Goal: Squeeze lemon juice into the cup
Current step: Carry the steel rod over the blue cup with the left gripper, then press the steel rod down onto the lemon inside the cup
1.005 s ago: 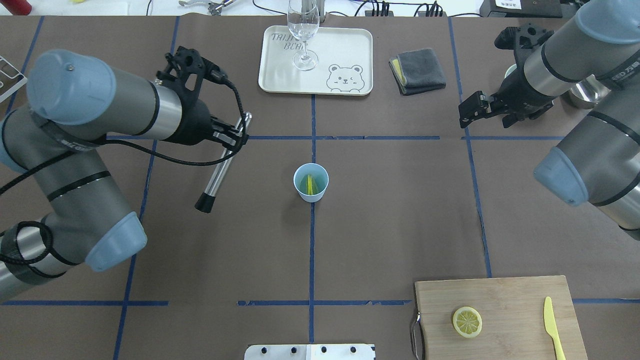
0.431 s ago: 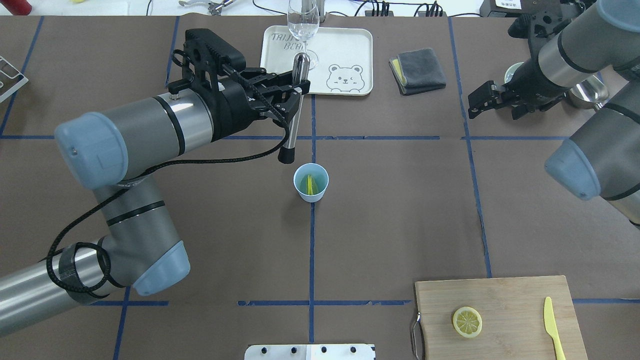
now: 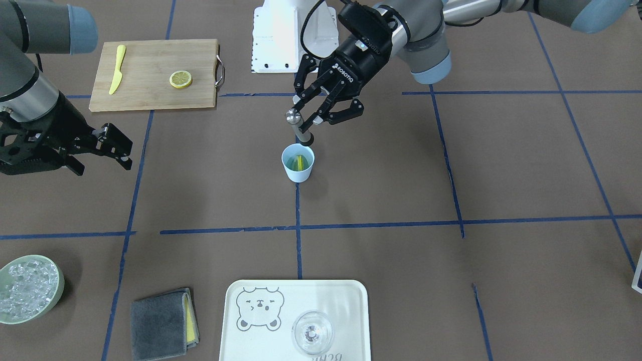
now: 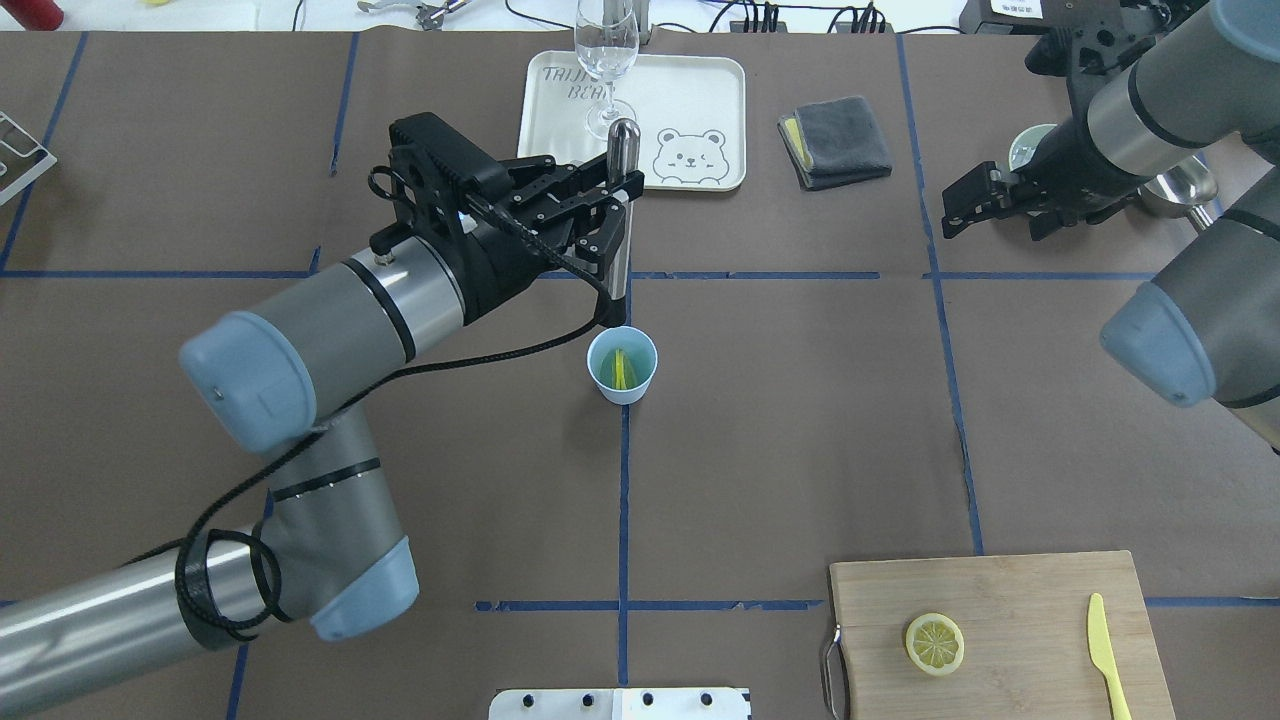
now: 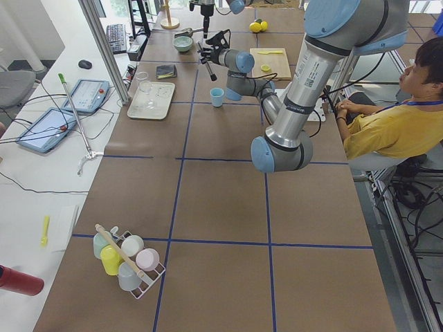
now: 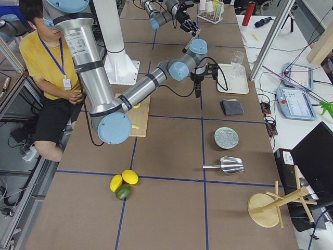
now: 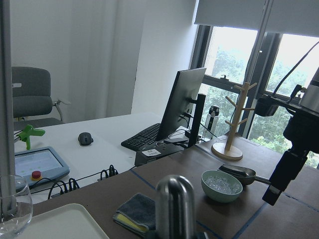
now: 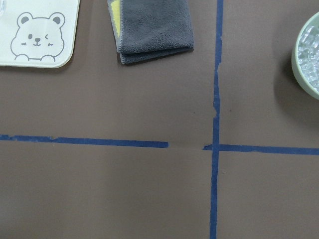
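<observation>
The light-blue cup (image 4: 621,365) stands at the table's centre, with a lemon slice (image 4: 622,369) on edge inside it; both also show in the front view, the cup (image 3: 298,163) and the slice (image 3: 299,162). My left gripper (image 4: 618,210) is shut on a steel muddler (image 4: 620,240) and holds it nearly upright. Its black tip hangs just above the cup's far rim. In the front view the left gripper (image 3: 307,118) holds the muddler (image 3: 300,128) the same way. My right gripper (image 4: 968,205) is open and empty, far to the right. A second lemon slice (image 4: 935,643) lies on the cutting board (image 4: 1000,590).
A white bear tray (image 4: 690,100) with a clear glass (image 4: 606,60) stands behind the cup. A grey towel (image 4: 835,140) lies right of the tray, and a pale-green bowl of ice (image 3: 27,288) sits near the right arm. A yellow knife (image 4: 1107,655) lies on the board.
My left arm has swung the muddler from the table's left side to upright over the cup's far rim. My right gripper has drawn back and to the right a little.
</observation>
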Controlling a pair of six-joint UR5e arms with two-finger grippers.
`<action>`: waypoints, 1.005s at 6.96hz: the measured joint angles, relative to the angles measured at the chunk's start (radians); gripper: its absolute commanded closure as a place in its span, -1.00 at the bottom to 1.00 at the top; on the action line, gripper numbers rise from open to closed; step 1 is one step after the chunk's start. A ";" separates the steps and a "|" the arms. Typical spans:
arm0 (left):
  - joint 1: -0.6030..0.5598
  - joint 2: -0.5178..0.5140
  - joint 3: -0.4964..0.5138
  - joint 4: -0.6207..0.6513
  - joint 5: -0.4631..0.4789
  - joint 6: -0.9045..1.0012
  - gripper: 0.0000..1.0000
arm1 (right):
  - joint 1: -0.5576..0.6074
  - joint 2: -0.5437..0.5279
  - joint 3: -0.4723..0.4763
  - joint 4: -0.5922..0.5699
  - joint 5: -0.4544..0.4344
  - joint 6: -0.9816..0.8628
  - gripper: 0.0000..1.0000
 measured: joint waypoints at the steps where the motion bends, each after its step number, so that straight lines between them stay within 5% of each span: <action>1: 0.051 -0.003 0.030 -0.039 0.101 0.026 1.00 | 0.000 -0.013 0.015 -0.002 0.000 0.001 -1.00; 7: 0.095 -0.036 0.191 -0.128 0.185 0.058 1.00 | -0.001 -0.039 0.022 0.001 0.001 0.001 -1.00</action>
